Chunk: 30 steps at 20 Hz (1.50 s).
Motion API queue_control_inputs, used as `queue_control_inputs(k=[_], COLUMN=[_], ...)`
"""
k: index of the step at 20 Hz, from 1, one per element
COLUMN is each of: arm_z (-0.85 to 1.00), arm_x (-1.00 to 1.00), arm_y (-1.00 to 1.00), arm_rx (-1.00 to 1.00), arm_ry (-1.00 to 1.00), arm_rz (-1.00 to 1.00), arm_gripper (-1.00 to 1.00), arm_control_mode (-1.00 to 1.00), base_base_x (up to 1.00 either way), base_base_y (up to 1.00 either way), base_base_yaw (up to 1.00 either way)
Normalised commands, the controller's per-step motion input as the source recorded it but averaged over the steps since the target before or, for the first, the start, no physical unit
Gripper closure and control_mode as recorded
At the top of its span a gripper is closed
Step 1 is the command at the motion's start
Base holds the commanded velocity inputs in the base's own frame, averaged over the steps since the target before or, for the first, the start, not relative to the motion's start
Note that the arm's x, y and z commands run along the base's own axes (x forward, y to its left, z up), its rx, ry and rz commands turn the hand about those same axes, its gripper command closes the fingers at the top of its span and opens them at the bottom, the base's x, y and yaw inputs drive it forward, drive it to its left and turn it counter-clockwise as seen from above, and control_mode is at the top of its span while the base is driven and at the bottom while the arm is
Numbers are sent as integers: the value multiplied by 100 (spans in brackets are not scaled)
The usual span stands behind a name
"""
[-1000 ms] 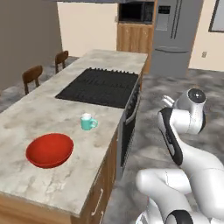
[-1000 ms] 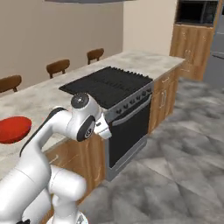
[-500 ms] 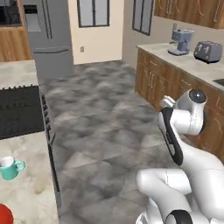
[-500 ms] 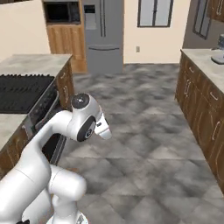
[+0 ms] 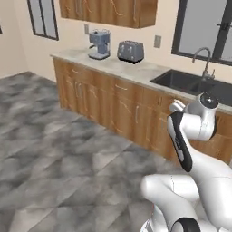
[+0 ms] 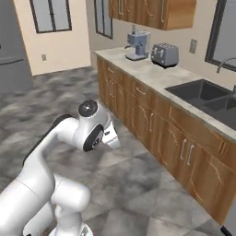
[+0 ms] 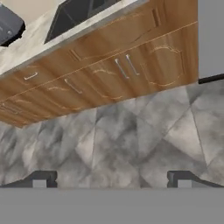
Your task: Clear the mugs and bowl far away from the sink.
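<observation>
Sink (image 5: 195, 83): I see the black basin set in the stone counter (image 5: 113, 64), its grey gooseneck tap (image 5: 202, 60) behind it; in the right base view the sink (image 6: 203, 96) lies to the right of the arm.
Mugs and bowl: I find none on the stretch of counter in front of me, nor in what I can see of the basin; where the other mug stands I cannot tell from here.
Other counter items: a coffee machine (image 5: 99, 44) and a toaster (image 5: 130, 51), both well apart from the sink.
Gripper (image 7: 111, 179): empty, its two tips spread wide, pointed down at the grey floor (image 7: 131, 144) before the wooden cabinets (image 7: 109, 74).
Arm: folded close over the base, reaching for nothing.
Progress: I judge nothing is in hand and the red bowl and a teal mug already stand on the island, away from the sink; locating and carrying the other mug appears left to do.
</observation>
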Motion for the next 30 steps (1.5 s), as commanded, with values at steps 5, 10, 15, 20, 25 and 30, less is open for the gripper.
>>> queue_control_inputs(k=[5, 10, 15, 20, 25, 30], arm_z=[0, 0, 0, 0, 0, 0], arm_x=[0, 0, 0, 0, 0, 0], arm_y=[0, 0, 0, 0, 0, 0], arm_rx=[0, 0, 0, 0, 0, 0], arm_ry=[0, 0, 0, 0, 0, 0], arm_rz=[0, 0, 0, 0, 0, 0], arm_gripper=[-100, -100, -100, -100, -100, -100], arm_control_mode=[100, 100, 100, 100, 100, 100], base_base_x=[100, 100, 100, 82, 46, 32], base_base_y=[26, 46, 8, -87, -94, -98], base_base_yaw=[-75, -73, -58, -20, -12, -8])
